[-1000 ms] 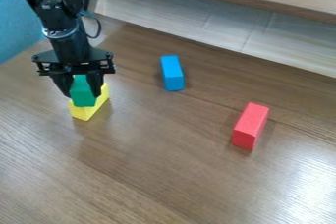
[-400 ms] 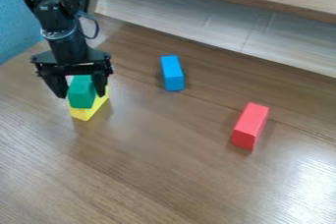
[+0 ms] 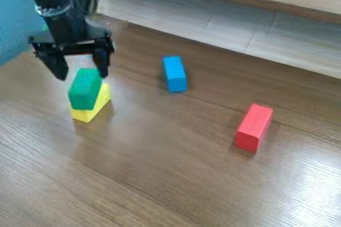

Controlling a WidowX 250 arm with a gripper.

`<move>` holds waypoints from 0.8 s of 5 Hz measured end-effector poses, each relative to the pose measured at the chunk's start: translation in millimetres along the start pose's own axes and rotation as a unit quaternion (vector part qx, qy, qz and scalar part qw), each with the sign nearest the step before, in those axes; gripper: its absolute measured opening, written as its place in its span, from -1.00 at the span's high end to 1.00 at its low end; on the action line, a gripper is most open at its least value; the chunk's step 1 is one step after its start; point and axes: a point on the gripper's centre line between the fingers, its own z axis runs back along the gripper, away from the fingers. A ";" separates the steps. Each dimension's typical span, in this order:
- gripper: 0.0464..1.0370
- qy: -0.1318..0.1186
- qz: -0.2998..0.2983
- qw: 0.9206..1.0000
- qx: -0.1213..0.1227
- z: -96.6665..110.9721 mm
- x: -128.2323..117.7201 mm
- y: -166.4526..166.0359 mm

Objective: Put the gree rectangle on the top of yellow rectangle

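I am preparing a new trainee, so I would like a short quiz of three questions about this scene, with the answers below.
1. True or false: the green block rests on top of the yellow block.
2. Which block lies farthest to the right in the camera view?
3. Fill in: the fingers of the gripper are ____.

Key: 1. True. 2. The red block. 3. Open.

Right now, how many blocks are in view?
4: the green block sits on top of the yellow block, below the open gripper; the blue block stands near the middle, and the red block lies toward the right.
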 end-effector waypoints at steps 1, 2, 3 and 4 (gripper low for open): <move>-0.93 -0.015 -0.001 1.000 -0.001 12.3 2.5 -1.9; -0.93 -0.031 -0.028 0.999 -0.008 20.8 5.5 -17.7; -0.93 -0.035 -0.073 0.997 -0.020 20.5 2.5 -38.4; -0.93 -0.031 -0.127 0.991 -0.031 17.4 -4.9 -62.5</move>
